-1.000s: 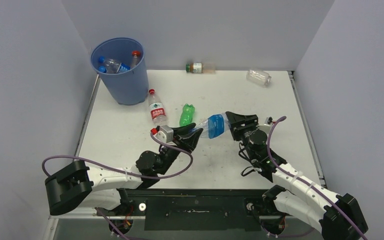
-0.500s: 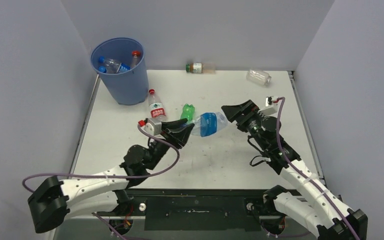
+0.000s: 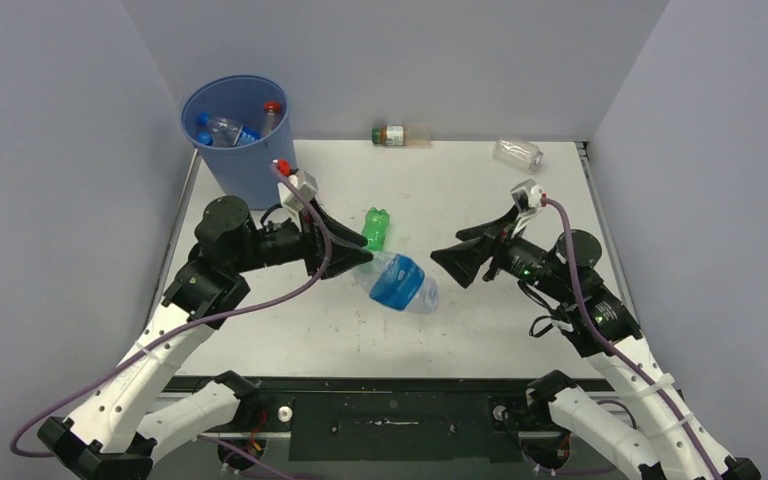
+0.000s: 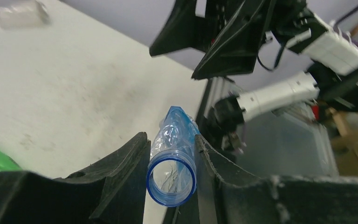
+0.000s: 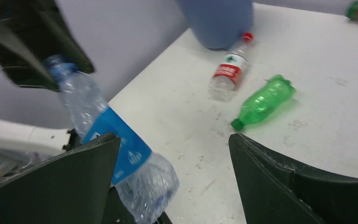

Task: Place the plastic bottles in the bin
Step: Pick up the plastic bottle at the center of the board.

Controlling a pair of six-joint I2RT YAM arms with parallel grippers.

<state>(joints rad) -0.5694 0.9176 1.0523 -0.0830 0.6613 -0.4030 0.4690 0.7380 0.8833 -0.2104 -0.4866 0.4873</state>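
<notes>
My left gripper (image 3: 356, 264) is shut on the open neck of a clear plastic bottle with a blue label (image 3: 398, 283), held above the table's middle. In the left wrist view the neck (image 4: 171, 173) sits pinched between the two fingers. My right gripper (image 3: 457, 263) stands open just right of the bottle's base, apart from it; its wrist view shows the bottle (image 5: 121, 144) by the left finger. The blue bin (image 3: 243, 150) stands at the back left with bottles (image 3: 222, 128) inside. A green bottle (image 3: 374, 228) lies mid-table.
A red-labelled bottle (image 5: 227, 73) lies near the bin's foot (image 5: 216, 21), hidden behind my left arm in the top view. An orange bottle (image 3: 392, 135) and a clear one (image 3: 518, 153) lie along the back wall. Grey walls close three sides.
My right gripper opened, let go of the blue-label bottle and rose. The left arm rose and swung back-left, keeping the bottle by its neck.
</notes>
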